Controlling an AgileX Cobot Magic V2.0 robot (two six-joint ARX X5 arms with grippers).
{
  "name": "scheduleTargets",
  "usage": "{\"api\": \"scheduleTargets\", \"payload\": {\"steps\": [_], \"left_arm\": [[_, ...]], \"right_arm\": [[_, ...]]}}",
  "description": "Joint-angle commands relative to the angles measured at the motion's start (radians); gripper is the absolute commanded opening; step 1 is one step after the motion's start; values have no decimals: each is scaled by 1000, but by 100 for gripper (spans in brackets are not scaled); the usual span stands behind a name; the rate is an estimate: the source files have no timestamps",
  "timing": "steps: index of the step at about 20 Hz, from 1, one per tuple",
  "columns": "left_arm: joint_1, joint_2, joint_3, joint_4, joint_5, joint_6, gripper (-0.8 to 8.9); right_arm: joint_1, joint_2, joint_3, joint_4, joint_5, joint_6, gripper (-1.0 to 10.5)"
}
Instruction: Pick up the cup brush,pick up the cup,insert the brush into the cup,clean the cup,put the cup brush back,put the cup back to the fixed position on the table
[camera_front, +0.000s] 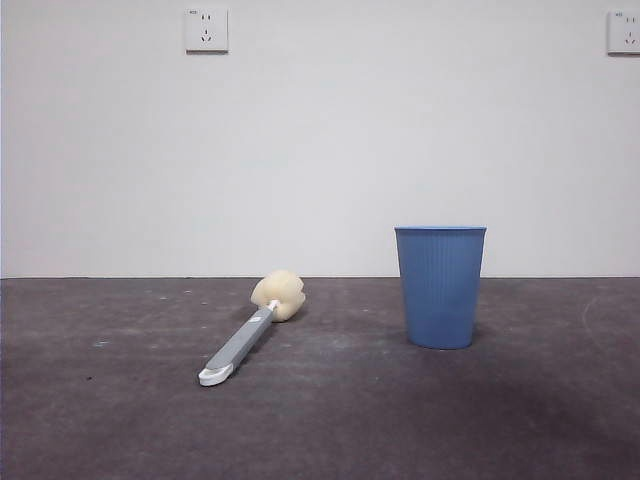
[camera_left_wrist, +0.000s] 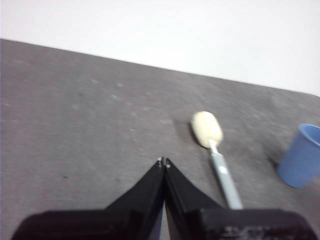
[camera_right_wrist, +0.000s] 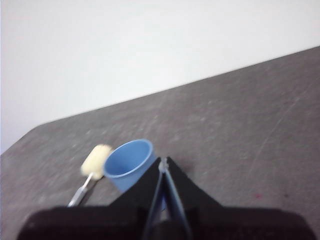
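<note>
The cup brush (camera_front: 248, 335) lies flat on the table (camera_front: 120, 420), left of centre, its cream sponge head toward the wall and its white looped end toward the front. The blue ribbed cup (camera_front: 440, 286) stands upright to its right, apart from it. Neither arm shows in the front view. My left gripper (camera_left_wrist: 164, 161) is shut and empty, hovering above the table a short way from the cup brush (camera_left_wrist: 216, 150), with the cup (camera_left_wrist: 301, 156) beyond. My right gripper (camera_right_wrist: 163, 162) is shut with nothing in it, above and just beside the cup (camera_right_wrist: 129, 162); the cup brush (camera_right_wrist: 92, 170) lies past it.
A plain white wall with two power sockets (camera_front: 206, 30) backs the table's far edge. Faint pale scuffs mark the dark table surface (camera_right_wrist: 260, 145).
</note>
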Motion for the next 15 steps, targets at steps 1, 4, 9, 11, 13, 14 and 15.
{"api": "scheduleTargets", "payload": {"steps": [1,4,9,11,13,14,15], "left_arm": [[0,50,69,-39,44,-6,-7],[0,120,156,-113,85,37,-7],[0,237,298,-270,182,192,-7],[0,274,344,-334,214,237,-7],[0,311,387,-403,244,277,-7],[0,326,404,-435,260,294,-7],[0,343,422,-470,277,316,-7]], "right_arm": [[9,60,80,-56,-34,-47,-12],[16,136,175,-164,-82,-107,-12],[21,266,341,-401,-198,-230,-12],[21,314,398,-492,-244,-294,-12],[22,361,452,-584,-297,-356,-12],[22,380,472,-621,-317,-377,-11],[22,401,492,-662,-339,-401,-11]]}}
